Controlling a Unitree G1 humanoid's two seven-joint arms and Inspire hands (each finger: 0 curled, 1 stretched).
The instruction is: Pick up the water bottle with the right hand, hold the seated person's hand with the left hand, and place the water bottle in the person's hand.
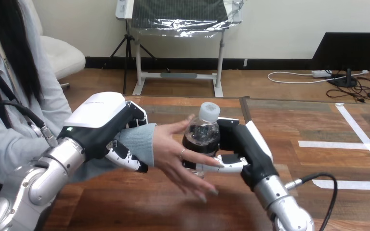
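Note:
A small water bottle [203, 134] with a white cap and dark label stands upright above the table's middle. My right hand [244, 147] is shut on it from the right, thumb and fingers curled round its lower body. The person's hand [180, 156] reaches in from the left, palm open and fingers spread, touching the bottle's left side. My left hand [105, 126] is curled round the person's wrist at the grey sleeve cuff [137, 143], with fingers showing under the cuff and the white back shell above it.
The wooden table [313, 159] stretches to the right with white tape lines [335, 144] on it. The person sits at the left edge. A cable [318, 179] loops off my right forearm near the table's lower right.

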